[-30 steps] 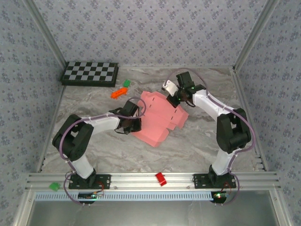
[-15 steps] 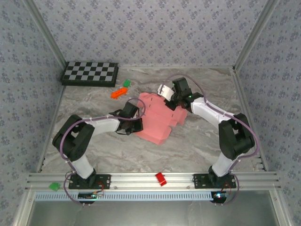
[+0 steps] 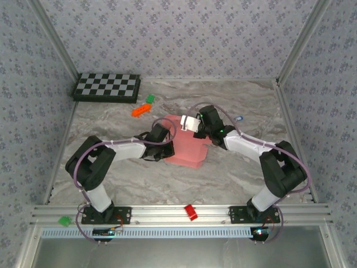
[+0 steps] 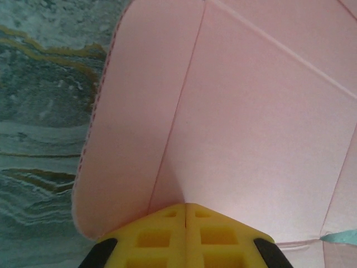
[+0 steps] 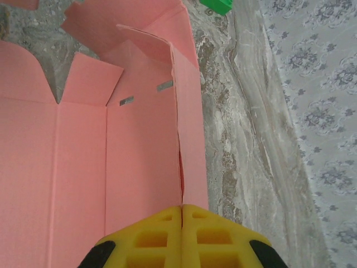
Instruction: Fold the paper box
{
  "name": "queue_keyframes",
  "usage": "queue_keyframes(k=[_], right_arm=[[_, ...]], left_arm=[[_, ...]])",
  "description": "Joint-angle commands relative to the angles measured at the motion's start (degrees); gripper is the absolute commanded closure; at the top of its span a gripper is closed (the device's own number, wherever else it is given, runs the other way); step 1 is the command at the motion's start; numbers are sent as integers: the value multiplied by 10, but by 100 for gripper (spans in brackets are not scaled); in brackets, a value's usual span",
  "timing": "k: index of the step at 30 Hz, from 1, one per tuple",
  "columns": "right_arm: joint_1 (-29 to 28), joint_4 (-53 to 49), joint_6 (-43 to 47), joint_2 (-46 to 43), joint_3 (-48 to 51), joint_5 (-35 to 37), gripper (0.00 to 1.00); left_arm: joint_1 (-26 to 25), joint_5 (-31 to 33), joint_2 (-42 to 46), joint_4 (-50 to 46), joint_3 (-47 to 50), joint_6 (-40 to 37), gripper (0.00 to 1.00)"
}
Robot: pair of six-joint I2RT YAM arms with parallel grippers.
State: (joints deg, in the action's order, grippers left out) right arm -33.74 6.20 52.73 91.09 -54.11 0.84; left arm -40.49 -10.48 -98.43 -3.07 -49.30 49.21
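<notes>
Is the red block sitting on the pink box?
No, the red block lies on the near rail, well apart from the paper box.

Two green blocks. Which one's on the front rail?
The near-left green block, on the rail beside the left arm's base. The far green block lies on the table by the orange block.

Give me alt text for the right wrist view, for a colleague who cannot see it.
The right gripper has its yellow jaws shut on the edge of a raised side panel of the pink paper box, whose creased panels and notched flaps spread out to the left. The grey marble table runs along the right, with a green block at the top edge.
</notes>
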Motion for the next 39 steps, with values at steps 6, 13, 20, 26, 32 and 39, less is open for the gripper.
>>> queue_keyframes(k=[6,13,20,26,32,39], right_arm=[[-24,71,61,-2,40,48,100],[-30,84,68,8,51,55,100],[-29,89,77,9,49,51,100],[-20,92,85,8,45,48,100],[-12,89,93,5,36,45,100],[-10,92,95,7,36,43,100]], left_arm=[[-9,5,-18,17,-15,17,100],[-11,2,-20,24,-23,18,100],[-12,-3,-17,32,-24,16,100],[-12,4,3,28,-23,5,97],[-12,52,59,-24,-35,-29,81],[26,133,119,-138,-68,-76,62]])
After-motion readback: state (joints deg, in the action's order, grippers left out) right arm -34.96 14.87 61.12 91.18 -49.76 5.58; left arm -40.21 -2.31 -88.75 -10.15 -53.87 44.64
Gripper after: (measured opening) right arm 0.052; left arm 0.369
